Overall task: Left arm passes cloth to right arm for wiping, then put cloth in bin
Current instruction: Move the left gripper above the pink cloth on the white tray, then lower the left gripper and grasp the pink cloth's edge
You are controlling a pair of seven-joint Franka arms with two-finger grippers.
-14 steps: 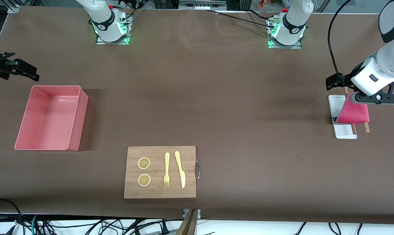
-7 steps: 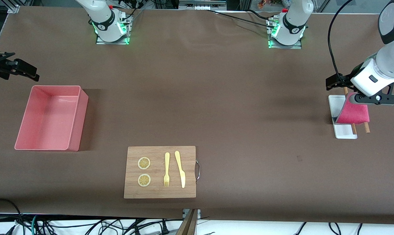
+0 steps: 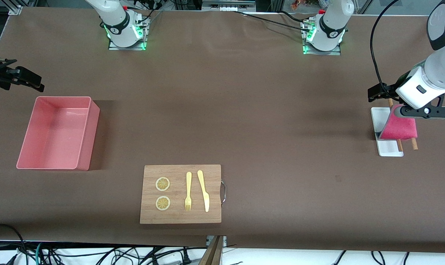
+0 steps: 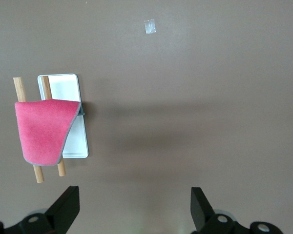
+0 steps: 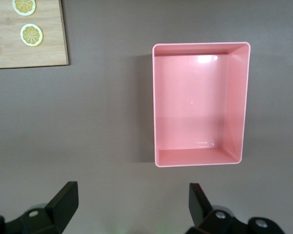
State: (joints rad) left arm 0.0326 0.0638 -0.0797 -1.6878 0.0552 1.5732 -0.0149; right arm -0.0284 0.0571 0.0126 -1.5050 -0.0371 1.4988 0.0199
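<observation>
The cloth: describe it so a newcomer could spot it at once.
Look to the left arm's end of the table, where a small white tray lies. Two wooden sticks rest there, and the cloth drapes over them: the only magenta-red, soft thing there.

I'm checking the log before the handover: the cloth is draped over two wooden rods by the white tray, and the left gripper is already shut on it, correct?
Not quite. The left gripper is open with nothing between its fingers, as the left wrist view shows. The cloth does lie draped over the two wooden rods by the white tray.
</observation>
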